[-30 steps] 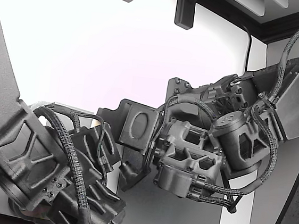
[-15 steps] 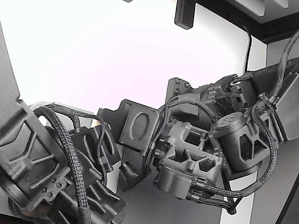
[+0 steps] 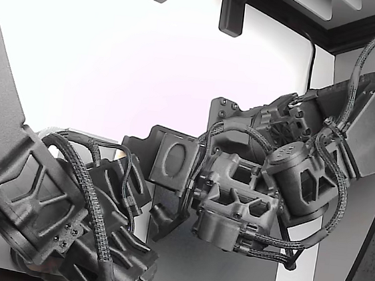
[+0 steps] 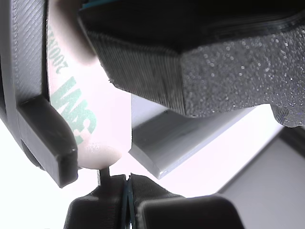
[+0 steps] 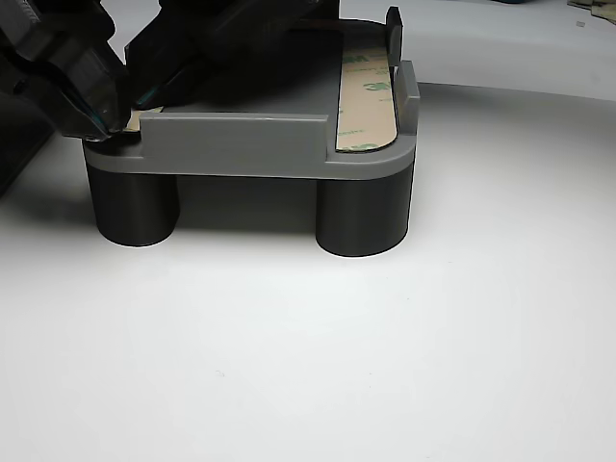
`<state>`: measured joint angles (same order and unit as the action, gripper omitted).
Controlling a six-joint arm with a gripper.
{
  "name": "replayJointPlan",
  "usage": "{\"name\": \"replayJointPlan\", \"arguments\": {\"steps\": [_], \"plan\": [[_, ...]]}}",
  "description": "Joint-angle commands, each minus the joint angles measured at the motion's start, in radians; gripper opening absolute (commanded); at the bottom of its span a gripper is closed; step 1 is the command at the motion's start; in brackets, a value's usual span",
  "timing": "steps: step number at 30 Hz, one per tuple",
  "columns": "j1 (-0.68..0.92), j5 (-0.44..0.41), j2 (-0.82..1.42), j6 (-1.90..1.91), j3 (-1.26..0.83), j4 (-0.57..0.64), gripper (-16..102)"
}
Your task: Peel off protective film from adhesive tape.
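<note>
A pale adhesive tape strip (image 4: 78, 112) with green print lies in a slot of the grey holder (image 4: 159, 140). Its rounded end sits just above my gripper (image 4: 126, 188). The two fingers are pressed together, and a thin sliver that looks like the protective film's edge rises from between them. In the other view the gripper (image 5: 120, 120) pinches the near end of a tan strip at the left corner of the holder (image 5: 241, 144). A second printed tape strip (image 5: 366, 96) lies untouched along that view's right side. The exterior view hides the tape behind the arms.
A large dark rough-surfaced block (image 4: 214, 71) hangs close over the holder. The holder stands on two black round legs (image 5: 361, 212) on a white table (image 5: 385, 366). In the exterior view a second arm (image 3: 54, 200) crowds the exterior view's left, close to the arm on the right (image 3: 249, 194).
The arm on the exterior view's right has shifted very slightly down and left. Nothing else has visibly moved.
</note>
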<state>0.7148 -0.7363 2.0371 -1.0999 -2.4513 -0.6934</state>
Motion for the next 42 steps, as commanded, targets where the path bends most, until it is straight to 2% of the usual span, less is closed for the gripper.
{"name": "replayJointPlan", "arguments": {"steps": [1, 42], "plan": [[-0.006, -0.006, 0.014, 0.000, 0.037, 0.002, -10], [-0.002, 0.006, 0.034, 0.044, 0.017, -0.021, -10]]}}
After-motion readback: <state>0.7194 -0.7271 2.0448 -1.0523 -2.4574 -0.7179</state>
